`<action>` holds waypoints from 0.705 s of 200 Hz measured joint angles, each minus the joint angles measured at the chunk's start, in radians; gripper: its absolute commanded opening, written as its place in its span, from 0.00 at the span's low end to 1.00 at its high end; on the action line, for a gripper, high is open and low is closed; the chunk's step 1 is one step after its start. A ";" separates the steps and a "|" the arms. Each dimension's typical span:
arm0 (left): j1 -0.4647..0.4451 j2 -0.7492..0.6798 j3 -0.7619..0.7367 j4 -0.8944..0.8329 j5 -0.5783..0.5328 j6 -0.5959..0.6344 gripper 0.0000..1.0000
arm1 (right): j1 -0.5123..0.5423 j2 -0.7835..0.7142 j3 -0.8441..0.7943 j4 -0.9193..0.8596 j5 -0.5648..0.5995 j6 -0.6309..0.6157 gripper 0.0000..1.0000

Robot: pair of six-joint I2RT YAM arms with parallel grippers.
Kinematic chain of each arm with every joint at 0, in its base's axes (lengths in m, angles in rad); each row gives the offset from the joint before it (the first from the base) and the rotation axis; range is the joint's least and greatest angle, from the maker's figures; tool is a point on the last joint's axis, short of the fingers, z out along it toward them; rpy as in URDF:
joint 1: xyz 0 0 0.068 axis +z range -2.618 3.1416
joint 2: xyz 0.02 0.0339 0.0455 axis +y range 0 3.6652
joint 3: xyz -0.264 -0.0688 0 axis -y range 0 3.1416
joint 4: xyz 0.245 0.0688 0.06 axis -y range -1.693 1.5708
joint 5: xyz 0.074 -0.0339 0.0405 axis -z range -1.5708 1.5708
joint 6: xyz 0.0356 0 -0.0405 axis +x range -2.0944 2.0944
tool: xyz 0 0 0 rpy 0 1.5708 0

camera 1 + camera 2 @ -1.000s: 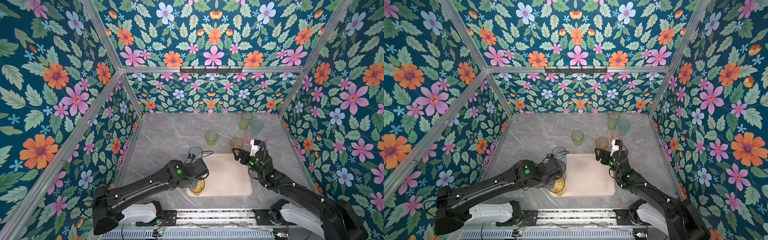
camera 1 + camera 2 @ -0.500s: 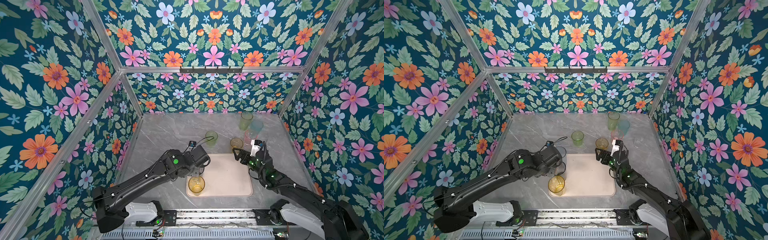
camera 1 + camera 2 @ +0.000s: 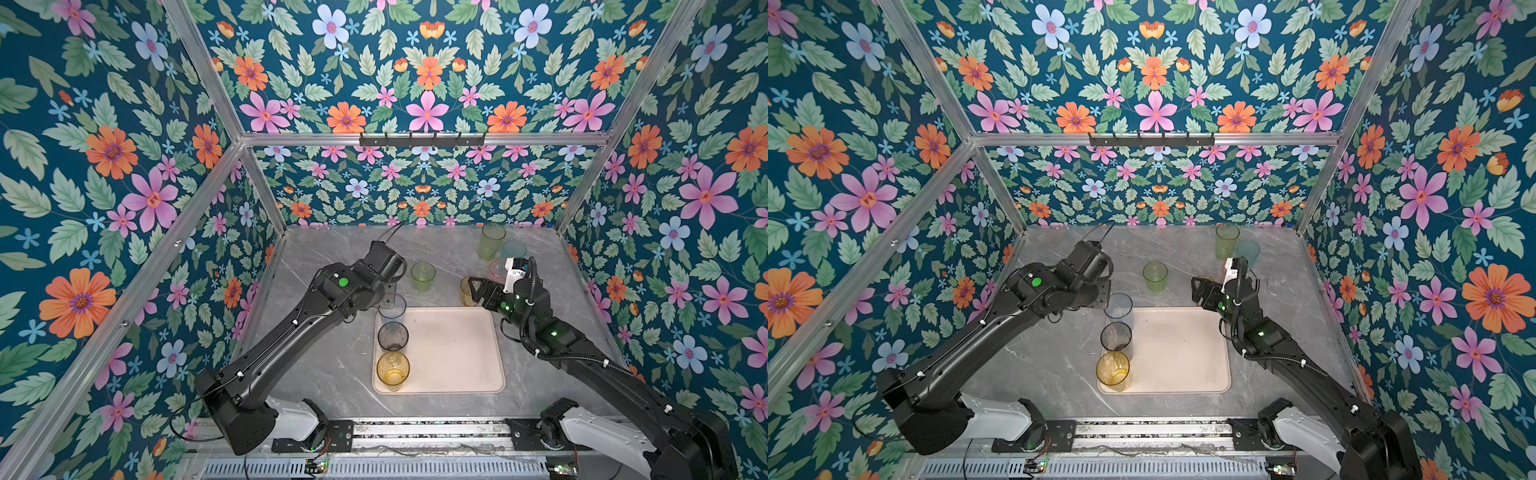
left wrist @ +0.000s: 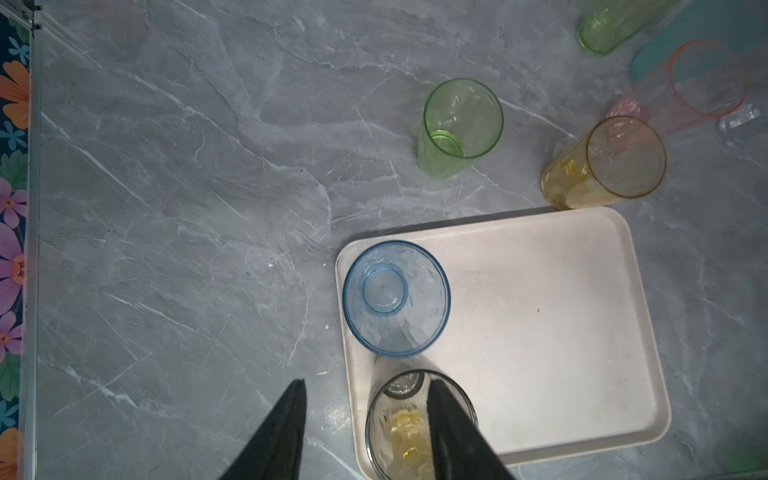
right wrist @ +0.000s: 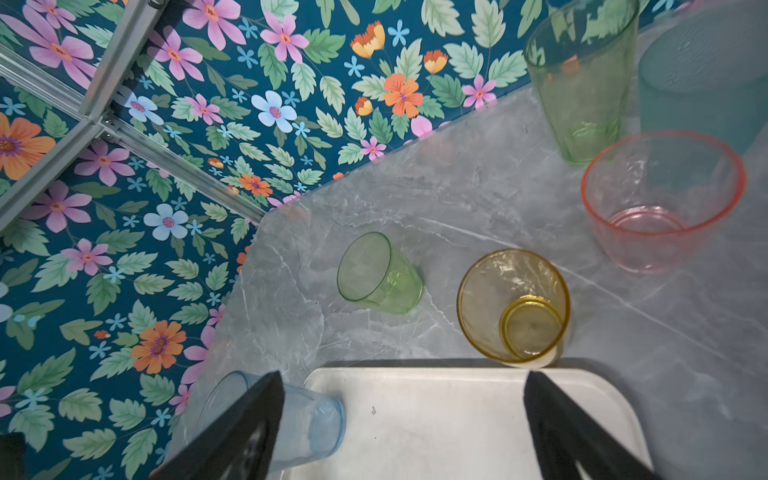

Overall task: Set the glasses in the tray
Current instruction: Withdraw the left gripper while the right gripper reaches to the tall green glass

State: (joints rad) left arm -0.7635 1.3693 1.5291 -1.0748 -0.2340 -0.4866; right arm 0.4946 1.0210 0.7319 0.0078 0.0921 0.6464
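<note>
Where the left arm [image 3: 332, 299] overhangs the tray's [image 3: 457, 353] far-left corner, the blue glass [image 3: 392, 313] is mostly in view. Left gripper [image 4: 368, 381] and right gripper [image 5: 404, 374] stand parted, empty.

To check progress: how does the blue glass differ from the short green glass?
The blue glass is blue; the short green glass is green. The blue glass stands in a corner of the tray; the short green glass stands on the table beyond the tray. Both are upright, translucent and empty.
</note>
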 measured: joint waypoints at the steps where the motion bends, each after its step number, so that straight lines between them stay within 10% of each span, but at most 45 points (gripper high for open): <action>1: 0.003 0.000 -0.001 0.004 0.001 0.003 0.50 | 0.000 0.000 0.003 -0.003 0.001 0.000 0.92; 141: 0.256 -0.070 -0.231 0.399 0.031 0.226 0.60 | -0.138 0.278 0.539 -0.474 0.120 -0.076 0.95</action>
State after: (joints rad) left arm -0.5072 1.2995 1.2980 -0.6762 -0.2031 -0.2607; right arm 0.3565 1.2995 1.2713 -0.4660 0.2123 0.5709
